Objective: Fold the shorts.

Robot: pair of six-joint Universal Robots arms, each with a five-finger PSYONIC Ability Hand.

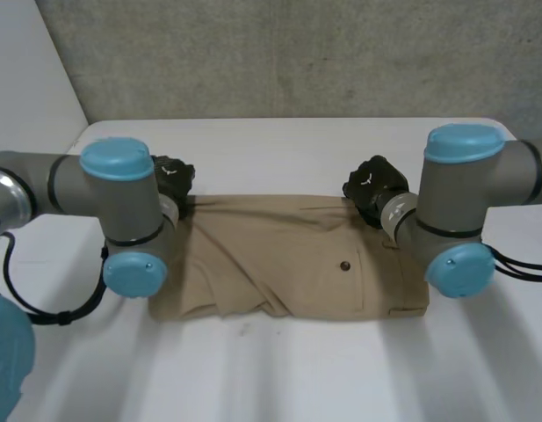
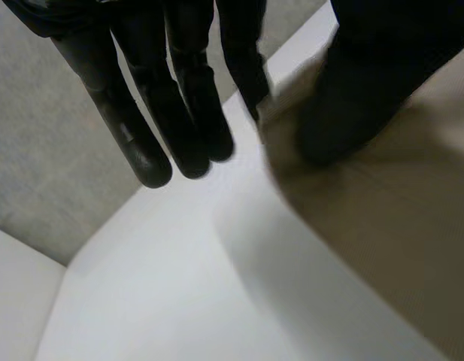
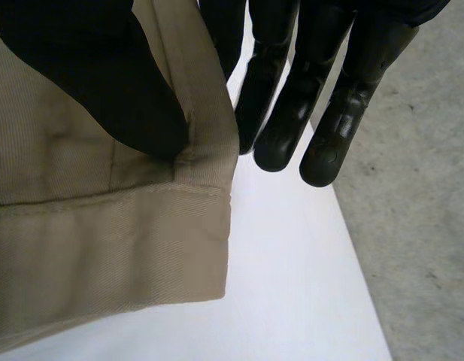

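The khaki shorts (image 1: pixel 288 264) are pinched at their far corners, thumb against fingers, by left hand (image 1: pixel 172 176) and right hand (image 1: pixel 374 186).

White worktop (image 1: pixel 271 378), matt and plain, with rounded far corners. Its far edge runs along the foot of a grey, rough-textured wall (image 1: pixel 297 53). A white panel (image 1: pixel 25 70) stands beside the worktop's far left corner and meets the grey wall in a slanting line. In the left wrist view that corner lies near both wall and panel. In the right wrist view a grey, rough surface borders the worktop's edge.
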